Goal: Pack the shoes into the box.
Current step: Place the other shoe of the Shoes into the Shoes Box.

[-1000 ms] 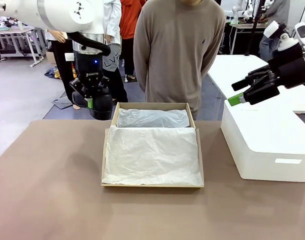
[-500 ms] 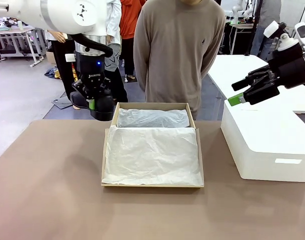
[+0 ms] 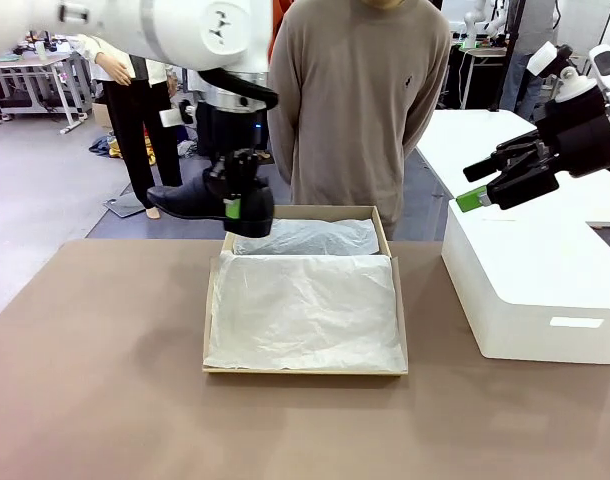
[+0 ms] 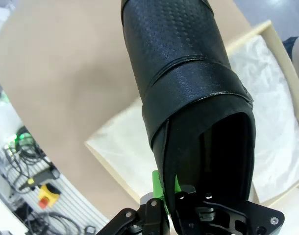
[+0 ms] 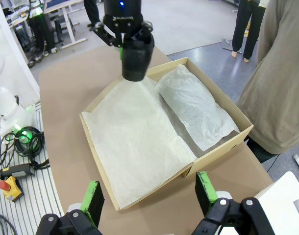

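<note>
Packing looks half done at most: one shoe point(image 3: 185, 200) hangs in the air over the far-left corner of the box point(image 3: 305, 212), toe pointing left past the rim, not yet set down. The left gripper point(image 3: 240, 206) holds it at the heel end, jaws pinched tight on the back of the opening. The right gripper point(image 3: 475, 186) hovers over the white block point(image 3: 545, 290) at right, jaws wide and empty. Tissue point(image 3: 305, 315) lines the box; a wrapped hump along its far side may be the other shoe (I cannot tell through the paper). Left to do, I judge: lower this shoe in and close up. The brown counter point(image 3: 95, 380) is flat and matte; a person point(image 3: 357, 110) stands at its far edge in an open workroom.
</note>
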You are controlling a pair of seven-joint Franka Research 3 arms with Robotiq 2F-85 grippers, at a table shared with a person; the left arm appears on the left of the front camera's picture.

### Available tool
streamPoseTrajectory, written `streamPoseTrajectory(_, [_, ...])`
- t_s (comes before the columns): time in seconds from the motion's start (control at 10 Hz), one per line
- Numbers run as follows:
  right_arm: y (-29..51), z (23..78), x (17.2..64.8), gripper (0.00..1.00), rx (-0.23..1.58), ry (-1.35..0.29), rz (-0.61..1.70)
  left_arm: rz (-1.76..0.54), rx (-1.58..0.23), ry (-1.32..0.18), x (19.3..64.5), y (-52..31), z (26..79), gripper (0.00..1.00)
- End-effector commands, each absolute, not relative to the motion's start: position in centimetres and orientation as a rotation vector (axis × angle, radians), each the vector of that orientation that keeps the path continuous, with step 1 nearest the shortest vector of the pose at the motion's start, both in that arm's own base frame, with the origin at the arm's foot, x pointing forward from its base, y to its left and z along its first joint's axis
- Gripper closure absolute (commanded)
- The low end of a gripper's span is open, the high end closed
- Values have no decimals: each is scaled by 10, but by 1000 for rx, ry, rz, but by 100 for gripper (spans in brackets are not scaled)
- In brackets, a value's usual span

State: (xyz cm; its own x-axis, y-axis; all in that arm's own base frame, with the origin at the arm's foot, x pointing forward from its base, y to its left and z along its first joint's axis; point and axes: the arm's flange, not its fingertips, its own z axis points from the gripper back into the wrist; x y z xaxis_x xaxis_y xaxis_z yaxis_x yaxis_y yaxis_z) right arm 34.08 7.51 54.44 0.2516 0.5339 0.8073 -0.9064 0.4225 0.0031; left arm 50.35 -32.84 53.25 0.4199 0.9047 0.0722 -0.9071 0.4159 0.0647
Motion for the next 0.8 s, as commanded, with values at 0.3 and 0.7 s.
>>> streamPoseTrajectory(0.3, [77, 541, 344, 0, 553, -869, 1061, 1333, 93, -91, 525, -389, 527, 100])
streamPoseTrajectory(0.7, [77, 541, 344, 0, 553, -869, 1061, 1303, 59, -56, 525, -393, 518, 100])
